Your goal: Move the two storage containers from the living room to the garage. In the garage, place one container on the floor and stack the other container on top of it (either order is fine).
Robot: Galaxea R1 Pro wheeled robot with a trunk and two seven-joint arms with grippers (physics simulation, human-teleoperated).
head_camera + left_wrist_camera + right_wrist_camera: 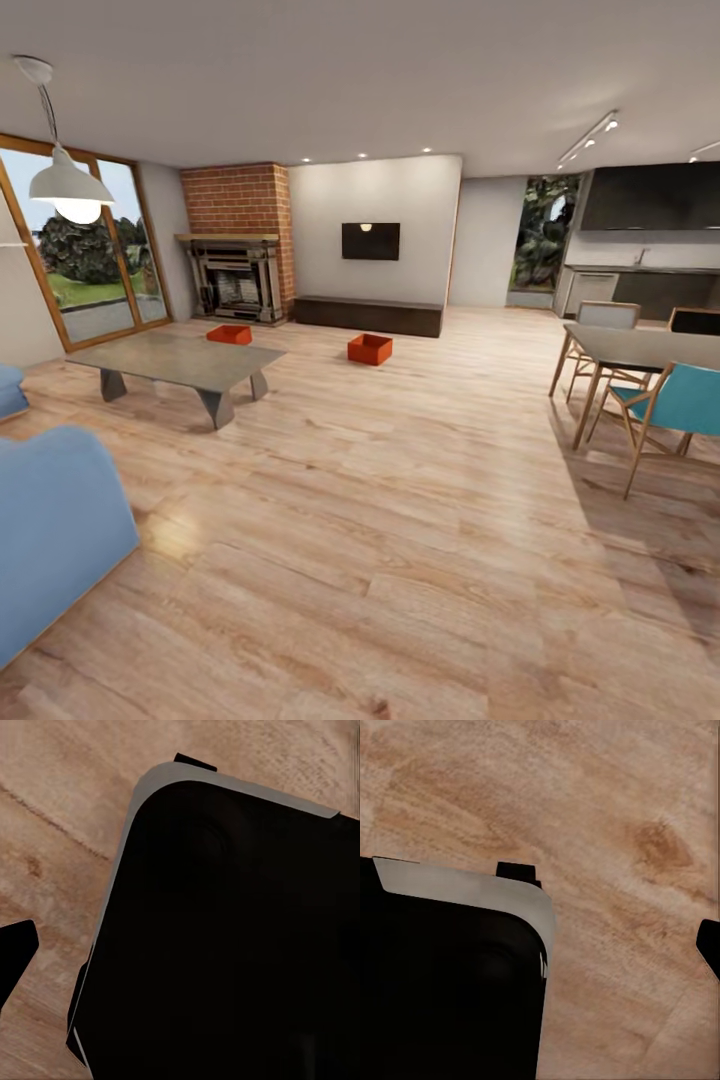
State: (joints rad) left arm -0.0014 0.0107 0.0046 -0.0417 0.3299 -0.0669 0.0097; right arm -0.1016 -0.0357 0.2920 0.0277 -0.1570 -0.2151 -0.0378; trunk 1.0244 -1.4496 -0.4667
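Observation:
Two orange-red open-topped storage containers stand on the living room's light wood plank floor, far ahead of me. One container sits beyond the low grey coffee table, in front of the brick fireplace. The other container sits in the open, before the long dark low cabinet. In the left wrist view a single dark fingertip shows at the frame's edge over the planks. The right wrist view has a dark fingertip at its edge too. Nothing is held. The garage is out of view.
A blue sofa stands close at my left. A dining table with a teal chair stands at the right. Wood-framed glass doors line the left wall. My black base shows in both wrist views.

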